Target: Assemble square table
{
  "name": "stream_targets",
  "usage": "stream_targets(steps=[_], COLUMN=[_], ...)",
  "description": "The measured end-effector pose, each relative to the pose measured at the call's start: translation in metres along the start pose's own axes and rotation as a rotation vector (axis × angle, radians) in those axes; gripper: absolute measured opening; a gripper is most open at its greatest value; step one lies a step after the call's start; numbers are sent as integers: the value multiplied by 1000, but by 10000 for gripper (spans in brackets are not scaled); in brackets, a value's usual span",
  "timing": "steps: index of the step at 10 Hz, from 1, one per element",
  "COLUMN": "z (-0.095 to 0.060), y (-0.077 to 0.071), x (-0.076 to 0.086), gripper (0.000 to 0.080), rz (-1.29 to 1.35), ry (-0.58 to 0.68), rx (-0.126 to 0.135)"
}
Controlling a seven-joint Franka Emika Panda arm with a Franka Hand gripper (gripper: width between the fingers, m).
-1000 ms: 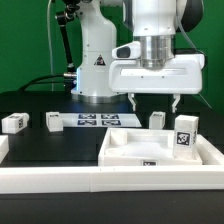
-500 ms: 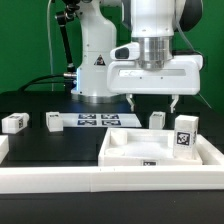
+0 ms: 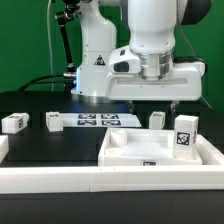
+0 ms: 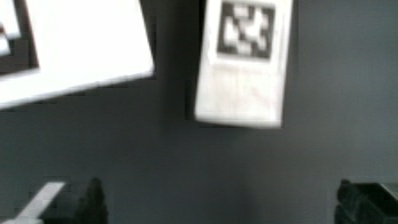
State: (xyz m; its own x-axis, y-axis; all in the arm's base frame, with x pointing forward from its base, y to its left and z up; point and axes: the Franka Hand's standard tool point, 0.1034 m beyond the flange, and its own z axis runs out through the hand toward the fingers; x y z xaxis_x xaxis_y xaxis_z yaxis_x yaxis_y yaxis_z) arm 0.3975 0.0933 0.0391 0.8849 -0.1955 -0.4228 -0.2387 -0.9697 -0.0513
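Though barely seen in exterior view, fingers point(image 4: 71, 200) plainly apart, empty, in wrist view, leg point(image 4: 240, 70) nearby.

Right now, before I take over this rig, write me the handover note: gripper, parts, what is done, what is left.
Gripper: open, empty, hanging above the table behind the slab.
Tabletop slab: lies flat at the front; one leg shows attached.
Legs: far-left leg and second leg lie loose on the exterior view's left; third leg lies behind the slab, about under the gripper; fourth leg stands at the slab's right edge.
Done: one leg fitted, nothing grasped.
Left: pick up and fit the other three legs.
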Motion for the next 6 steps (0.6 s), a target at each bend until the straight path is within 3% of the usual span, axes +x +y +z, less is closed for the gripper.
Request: stream_targets(steps=[6], z=[9], y=[-3], x=[-5], gripper=[649], rz=[25], ry=[-408], rx=[-13])
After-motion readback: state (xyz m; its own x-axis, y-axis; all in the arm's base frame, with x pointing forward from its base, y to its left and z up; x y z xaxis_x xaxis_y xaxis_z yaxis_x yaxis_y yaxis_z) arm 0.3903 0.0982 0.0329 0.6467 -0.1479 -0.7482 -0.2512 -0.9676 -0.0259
